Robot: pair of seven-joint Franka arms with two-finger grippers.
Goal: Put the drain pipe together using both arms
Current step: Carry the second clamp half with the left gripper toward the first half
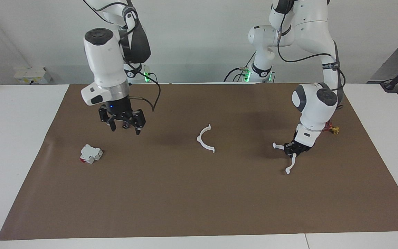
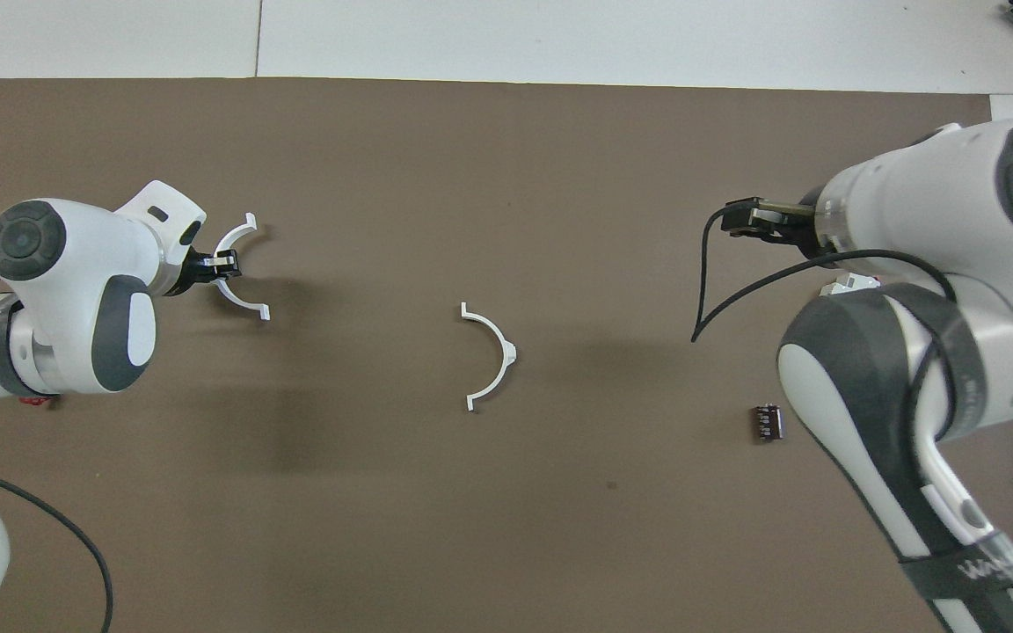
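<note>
Our left gripper point(image 1: 294, 148) is clamped on one half-ring point(image 1: 287, 156), holding it low over the brown mat point(image 1: 199, 193) toward the left arm's end of the desk point(image 1: 16, 138); its curve sticks out sideways from the fingertips. A small red-and-yellow valve point(image 1: 333, 130) lies just beside our left arm's wrist, nearer the robots. The other half-ring point(image 1: 205, 139) lies flat and alone at mid-mat, well apart from both grippers. Our right gripper point(image 1: 124, 125) hangs raised and empty, jaws spread wide, over the mat toward the right arm's end. Under it, farther from the robots, sits a white block point(image 1: 91, 154) with a red end. A small dark cylinder point(image 2: 768, 422) lies nearer the robots.
</note>
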